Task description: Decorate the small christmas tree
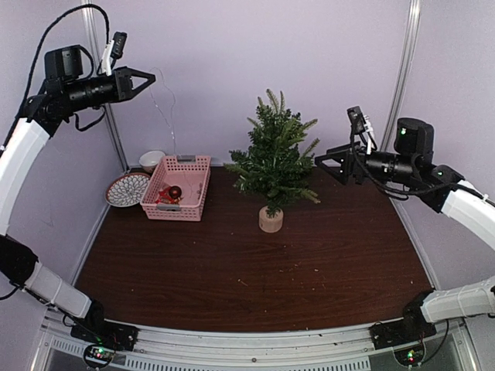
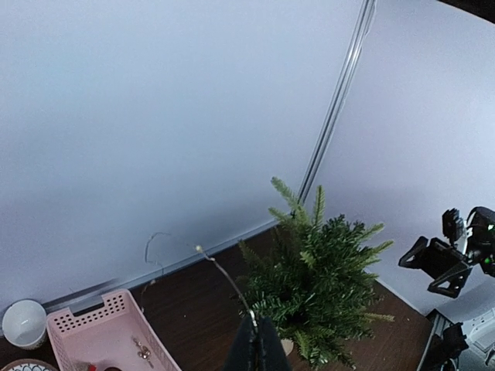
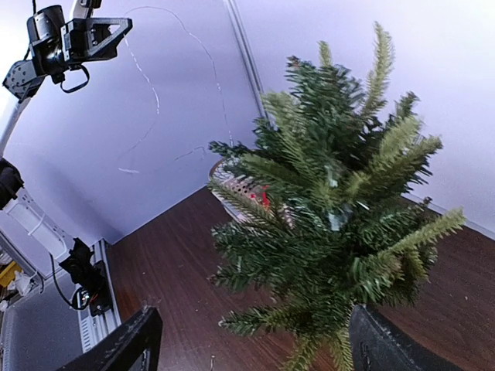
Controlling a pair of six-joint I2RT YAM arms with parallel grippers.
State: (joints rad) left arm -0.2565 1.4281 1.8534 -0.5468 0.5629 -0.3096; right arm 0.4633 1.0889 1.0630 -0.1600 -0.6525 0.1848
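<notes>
Small christmas tree (image 1: 274,158) upright on its stump, mid-tabletop (image 1: 309,263). Pink basket (image 1: 179,188) on the tree's left. My left jaws are high up, left of the tree, pinched on a thin wire strand (image 2: 229,284). My right jaws are spread wide, just right of the tree, facing it.

Robotics laboratory test cell: plain pale lilac wall panels (image 1: 232,62) joined by silver metal corner posts (image 1: 404,69) enclose a dark brown wood-grain tabletop (image 1: 255,270); two white-and-black robot arms (image 1: 19,154) are mounted on an aluminium rail (image 1: 255,340) at its near edge.
</notes>
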